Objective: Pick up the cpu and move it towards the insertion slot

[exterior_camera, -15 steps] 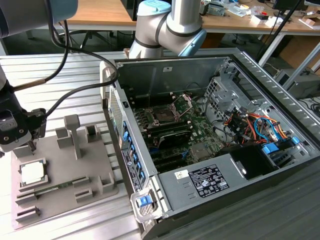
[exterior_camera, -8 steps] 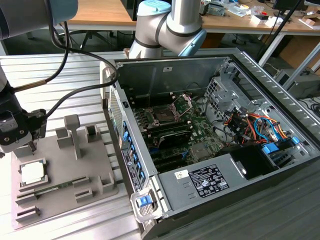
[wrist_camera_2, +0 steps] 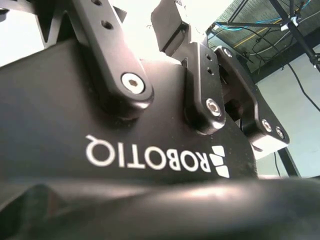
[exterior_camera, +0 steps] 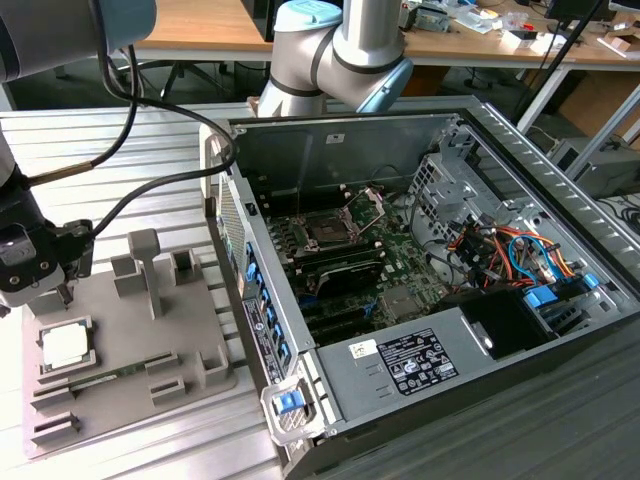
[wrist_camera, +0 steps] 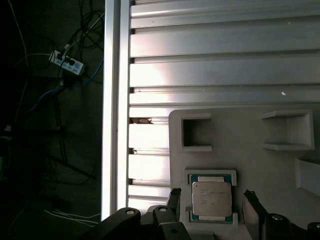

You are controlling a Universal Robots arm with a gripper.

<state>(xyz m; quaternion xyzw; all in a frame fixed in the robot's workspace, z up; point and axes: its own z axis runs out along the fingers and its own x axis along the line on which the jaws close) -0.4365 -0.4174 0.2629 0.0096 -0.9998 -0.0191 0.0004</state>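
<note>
The tool [wrist_camera: 211, 193] hangs spread wide over the cpu [wrist_camera: 211, 201], holding nothing.

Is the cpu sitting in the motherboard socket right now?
No, the cpu lies in a recess of the grey fixture on the exterior view's left, outside the computer case.

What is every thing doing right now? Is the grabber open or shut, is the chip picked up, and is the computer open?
gripper: open, fingers apart on either side of the cpu.
cpu: lying flat in its pocket on the grey fixture, not lifted.
insertion slot: open, with its metal plate tilted up.
computer case: open, side cover off.
</note>
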